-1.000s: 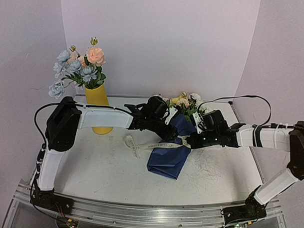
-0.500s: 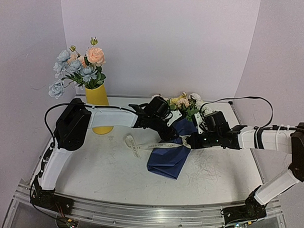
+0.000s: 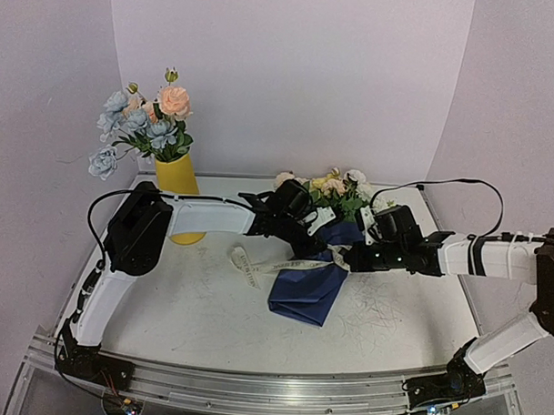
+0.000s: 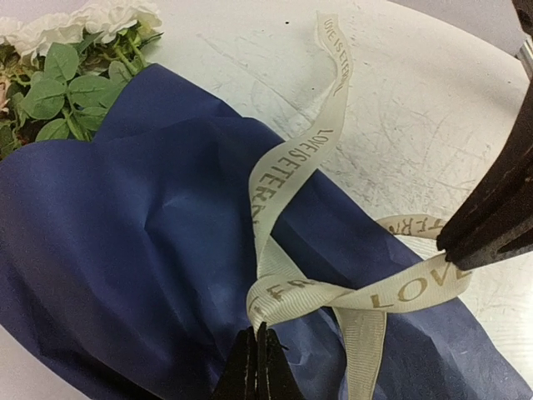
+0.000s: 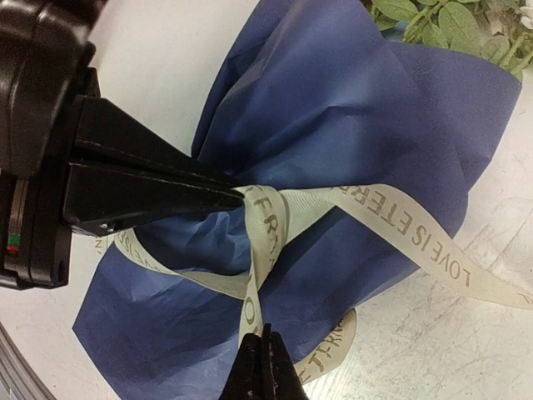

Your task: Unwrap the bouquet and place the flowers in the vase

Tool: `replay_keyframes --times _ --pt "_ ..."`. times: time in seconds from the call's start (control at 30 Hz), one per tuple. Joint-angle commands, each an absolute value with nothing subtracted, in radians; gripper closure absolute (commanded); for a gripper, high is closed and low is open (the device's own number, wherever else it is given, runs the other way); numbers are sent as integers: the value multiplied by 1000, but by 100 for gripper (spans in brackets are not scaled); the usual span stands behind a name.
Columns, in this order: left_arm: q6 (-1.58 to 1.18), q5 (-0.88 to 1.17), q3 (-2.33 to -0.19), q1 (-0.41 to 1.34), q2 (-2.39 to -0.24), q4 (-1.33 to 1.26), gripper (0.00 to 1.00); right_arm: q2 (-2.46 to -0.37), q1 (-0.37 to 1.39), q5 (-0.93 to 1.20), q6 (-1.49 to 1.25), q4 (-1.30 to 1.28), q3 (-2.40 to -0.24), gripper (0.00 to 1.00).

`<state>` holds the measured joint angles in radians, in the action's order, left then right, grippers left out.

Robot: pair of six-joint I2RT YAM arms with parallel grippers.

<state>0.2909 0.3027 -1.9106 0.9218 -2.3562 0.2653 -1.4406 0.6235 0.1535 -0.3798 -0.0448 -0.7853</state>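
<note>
The bouquet (image 3: 313, 272) lies mid-table (image 3: 192, 305) near the back edge, flowers (image 3: 337, 187) pointing back, ribbon (image 4: 291, 167) knotted round it. The left gripper (image 4: 256, 333) is clamped on the ribbon at the knot, and the right gripper (image 5: 266, 337) on a tail. The vase (image 3: 179, 190) stands at the back-left corner.

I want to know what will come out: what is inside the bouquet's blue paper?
White and yellow flowers with green leaves stick out of the far end of the blue paper. Their stems are hidden inside it, under the tied cream ribbon.
</note>
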Motion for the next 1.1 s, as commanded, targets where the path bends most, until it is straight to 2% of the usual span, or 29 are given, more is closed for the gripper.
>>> replay_keyframes --times 0.0,0.1,0.2,0.37,0.43,0.47,0.5,0.53,0.6,0.63,0.67,0.7,0.77,0.97,1.0,1.07 --pt "207 205 -1925 906 -2324 257 100 -1389 626 69 -452 -17 -753 100" --pt "73 190 -1886 846 -2272 253 100 -1379 625 23 -502 -28 -725 100" --pt "-44 224 -1754 791 -2175 179 100 -1383 623 -36 -577 -46 -685 100" --pt "-195 54 -1537 789 -2046 120 99 -1416 608 -112 -706 -85 -642 100" --pt "-285 -36 -1445 787 -2008 116 90 -1430 606 -108 -704 -93 -637 100" --pt "-290 -23 -1427 786 -2006 109 80 -1433 606 -99 -675 -90 -644 99" --pt "-288 -8 -1424 786 -2005 107 75 -1434 606 -88 -664 -87 -648 98" --pt "-272 72 -1413 787 -2004 91 65 -1425 606 -46 -582 -78 -677 93" --pt "-240 134 -1415 789 -2000 78 60 -1406 606 -20 -533 -73 -696 84" --pt "-219 155 -1422 790 -1996 74 56 -1386 606 -10 -500 -70 -711 71" --pt "-177 179 -1445 795 -1989 74 52 -1353 606 3 -456 -65 -725 50" --pt "-140 198 -1466 798 -1985 74 46 -1338 606 28 -423 -64 -742 43" --pt "-92 205 -1500 804 -1989 74 44 -1339 606 70 -380 -63 -771 42" --pt "135 337 -1664 819 -2095 117 41 -1494 606 209 -282 -62 -915 52" --pt "188 377 -1688 819 -2115 139 35 -1516 606 231 -275 -63 -938 52" --pt "269 407 -1706 820 -2142 148 30 -1541 606 255 -272 -63 -959 52"
